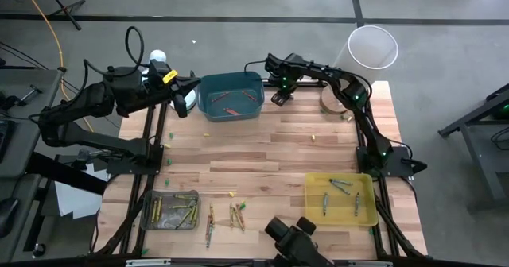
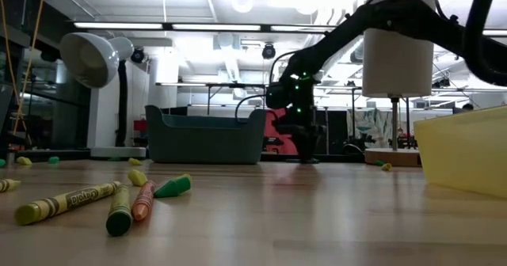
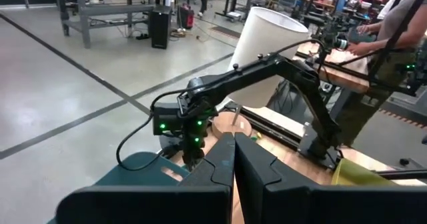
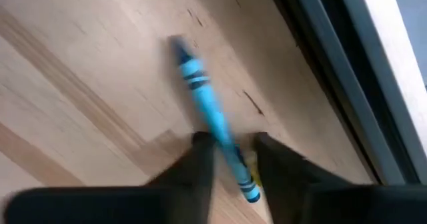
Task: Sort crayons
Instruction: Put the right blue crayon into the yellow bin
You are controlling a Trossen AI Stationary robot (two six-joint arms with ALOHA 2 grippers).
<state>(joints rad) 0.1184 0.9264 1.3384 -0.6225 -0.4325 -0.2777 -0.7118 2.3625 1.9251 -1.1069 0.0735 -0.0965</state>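
A blue crayon (image 4: 208, 114) lies flat on the wooden table (image 1: 270, 152), close to its far edge. My right gripper (image 4: 230, 147) points down over it, open, with one finger on each side of the crayon's lower half. In the high view this gripper (image 1: 280, 97) stands just right of the teal bin (image 1: 208, 108). The bin holds a few crayons (image 1: 225, 98). My left gripper (image 3: 233, 174) is shut on nothing and waits in the air at the bin's left side (image 1: 184, 102).
A yellow tray (image 1: 312, 199) with crayons sits near right. A grey tray (image 1: 148, 211) with crayons sits near left. Loose crayons (image 1: 227, 215) lie between them along the near edge. A white shade (image 1: 372, 46) and a round wooden base (image 1: 330, 102) stand at the far right.
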